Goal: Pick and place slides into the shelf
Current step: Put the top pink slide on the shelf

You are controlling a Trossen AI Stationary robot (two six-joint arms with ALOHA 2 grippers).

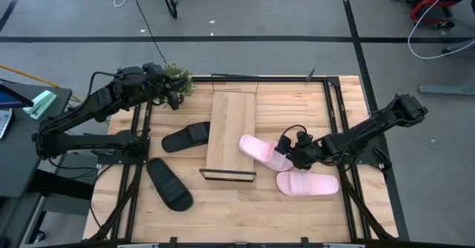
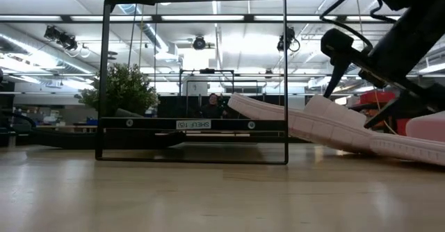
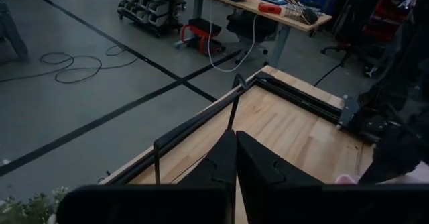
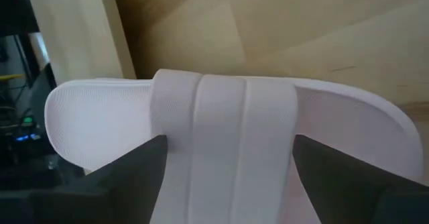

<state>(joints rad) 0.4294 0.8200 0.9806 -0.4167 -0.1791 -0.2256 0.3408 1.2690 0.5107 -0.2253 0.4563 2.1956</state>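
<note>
Right gripper, right of centre in the overhead frame, sits at the near end of a pale pink slide, and in the right wrist picture its two dark fingers stand apart on either side of the broad strap, at the strap's edges; whether they are already pressing it cannot be told. That slide is tilted: in the table-level picture its heel end rises toward the middle of the frame, resting on or just above the shelf, while its toe lies low at the right. Overhead, its heel overlaps the right edge of the shelf's light-wood plank, which runs top to bottom in the middle of the frame. A second pink slide lies flat on the table just below and right of the gripper. Two black slides lie left of the shelf: one just beside its left edge, the other lower left, apart from it. Left gripper hangs at the upper left beside a small green plant; its wrist picture shows its fingers pressed together, holding nothing. The step in hand looks like placing the first pink slide on the shelf. The next move likely calls for carrying the slide fully over the plank and levelling it so that the toe does not hang off the edge.
</note>
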